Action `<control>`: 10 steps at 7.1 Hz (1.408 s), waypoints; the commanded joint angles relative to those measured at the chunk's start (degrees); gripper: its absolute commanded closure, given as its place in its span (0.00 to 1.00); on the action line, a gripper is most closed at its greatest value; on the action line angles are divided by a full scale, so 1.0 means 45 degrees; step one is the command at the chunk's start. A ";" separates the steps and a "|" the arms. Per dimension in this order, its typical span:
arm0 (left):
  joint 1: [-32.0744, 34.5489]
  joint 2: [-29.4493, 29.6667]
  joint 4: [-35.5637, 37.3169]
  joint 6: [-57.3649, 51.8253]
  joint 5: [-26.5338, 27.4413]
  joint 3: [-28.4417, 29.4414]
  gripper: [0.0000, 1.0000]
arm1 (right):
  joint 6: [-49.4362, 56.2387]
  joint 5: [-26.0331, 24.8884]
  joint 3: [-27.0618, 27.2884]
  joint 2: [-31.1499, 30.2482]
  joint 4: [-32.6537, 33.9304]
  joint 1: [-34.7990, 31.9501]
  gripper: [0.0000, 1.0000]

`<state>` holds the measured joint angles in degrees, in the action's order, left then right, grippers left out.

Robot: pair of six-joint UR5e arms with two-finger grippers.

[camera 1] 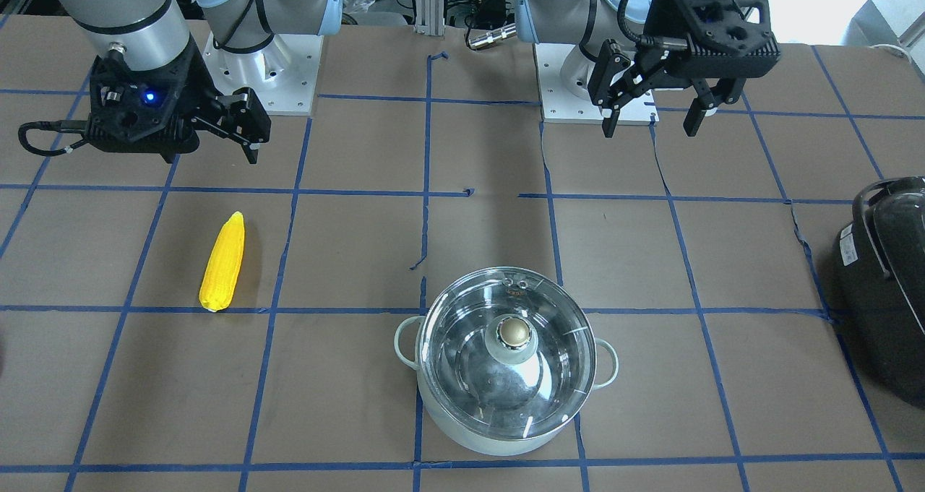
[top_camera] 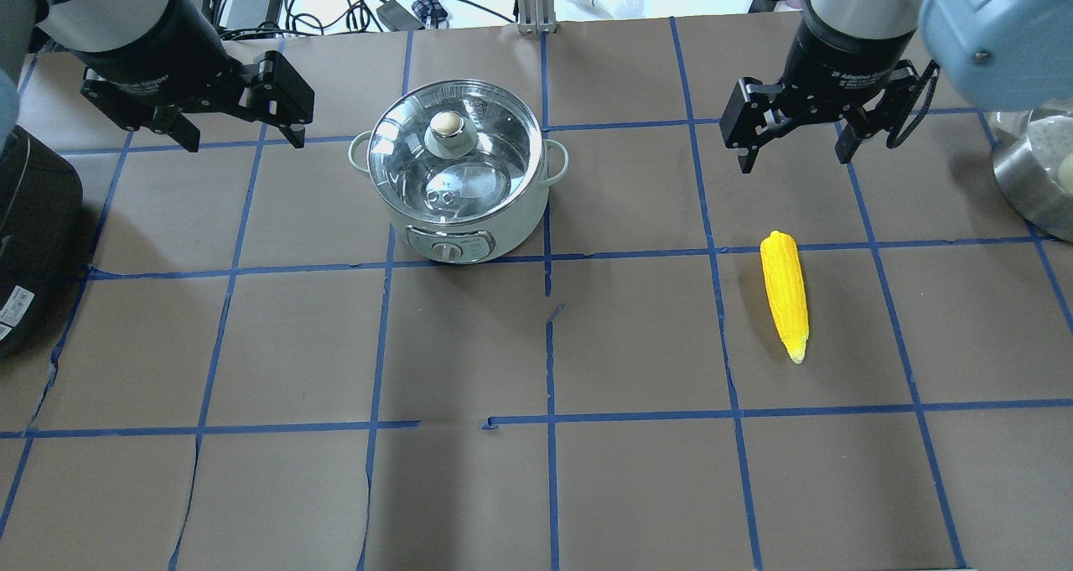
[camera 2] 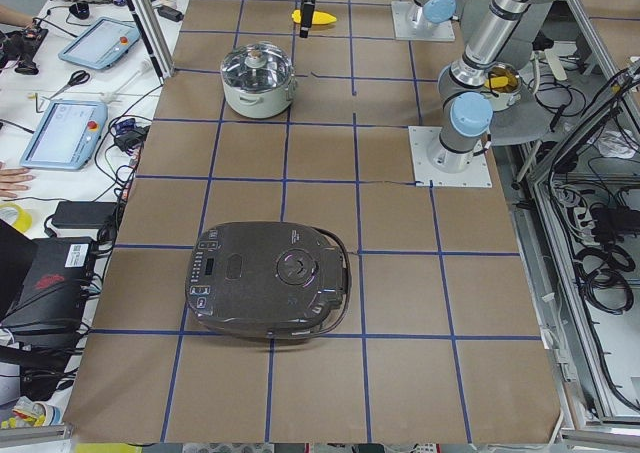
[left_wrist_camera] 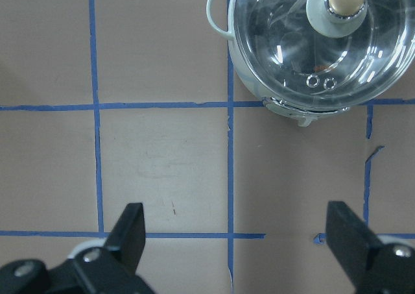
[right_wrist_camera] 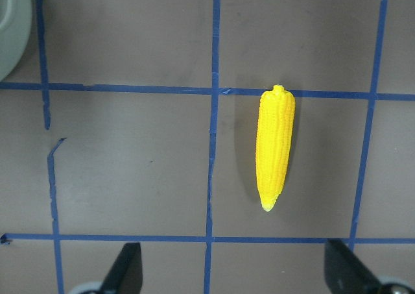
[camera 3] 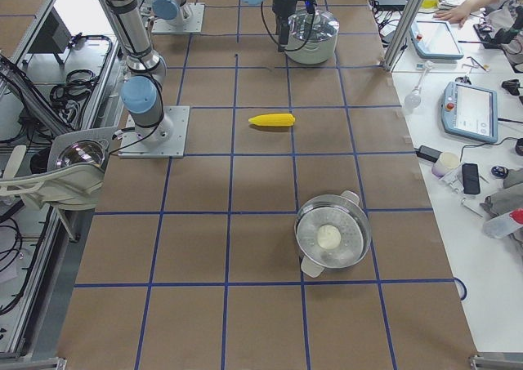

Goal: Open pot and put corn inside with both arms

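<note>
The pale-green pot stands on the table with its glass lid on and the beige knob up. It also shows in the front view and the left wrist view. My left gripper is open and empty, in the air left of the pot. The left wrist view shows its wide-apart fingers. The yellow corn lies flat on the right side, also seen in the right wrist view. My right gripper is open and empty, above the table just beyond the corn's blunt end.
A black appliance with a handle lies at the table's left end. A steel bowl with a pale ball in it stands at the right end. Blue tape lines grid the brown table. The arm bases stand at the robot's edge.
</note>
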<state>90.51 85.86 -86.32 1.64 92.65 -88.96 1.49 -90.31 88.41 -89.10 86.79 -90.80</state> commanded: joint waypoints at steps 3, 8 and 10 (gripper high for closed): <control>0.0062 0.3235 0.0118 0.0573 -0.0159 0.2499 0.00 | -0.0018 0.0986 0.0099 -0.0201 -0.0166 0.0042 0.00; 0.1545 0.6754 0.2338 0.1939 -0.0042 0.3910 0.00 | 0.0021 0.1006 0.0663 0.1256 0.0784 0.1949 0.00; 0.1975 0.7149 0.2386 0.1940 -0.0140 0.3833 0.00 | 0.0080 0.0986 0.2122 0.1889 0.2832 0.2171 0.00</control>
<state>98.21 116.80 -76.17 10.28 92.21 -71.51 1.75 -85.88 93.68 -82.31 93.92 -81.88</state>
